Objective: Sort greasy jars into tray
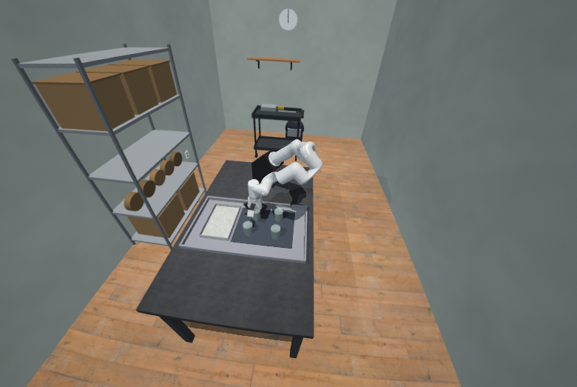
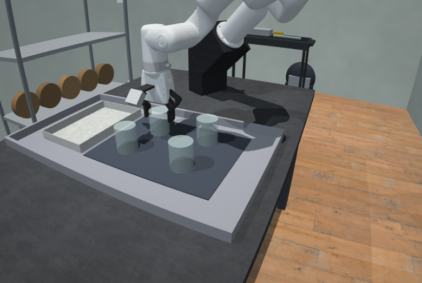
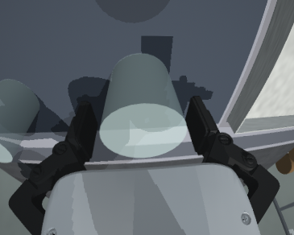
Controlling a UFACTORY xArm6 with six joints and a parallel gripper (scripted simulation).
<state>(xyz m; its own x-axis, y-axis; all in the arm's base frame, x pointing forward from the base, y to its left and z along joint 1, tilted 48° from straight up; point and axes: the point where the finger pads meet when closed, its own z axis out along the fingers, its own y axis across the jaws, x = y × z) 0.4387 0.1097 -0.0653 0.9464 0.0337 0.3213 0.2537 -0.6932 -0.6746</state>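
Observation:
My gripper (image 2: 158,118) (image 3: 141,110) is open, with one finger on each side of the upper part of the back-left jar (image 1: 257,215) (image 2: 159,126) (image 3: 141,86). Small gaps show in the wrist view. That jar stands on the dark mat (image 1: 285,243) (image 2: 204,185). The back-right jar (image 1: 279,215) (image 2: 207,131) (image 3: 16,106), front-left jar (image 1: 247,229) (image 2: 126,139) and front-right jar (image 1: 275,232) (image 2: 181,156) also stand upright on the mat. The pale-floored tray (image 1: 221,221) (image 2: 90,126) lies left of the mat and holds no jar. Grease cannot be seen.
The steel table top (image 2: 136,187) has raised edges; its back edge runs close behind the back jars. The tray's near wall (image 3: 260,68) stands to the right in the wrist view. A shelf rack (image 1: 140,149) stands left of the table.

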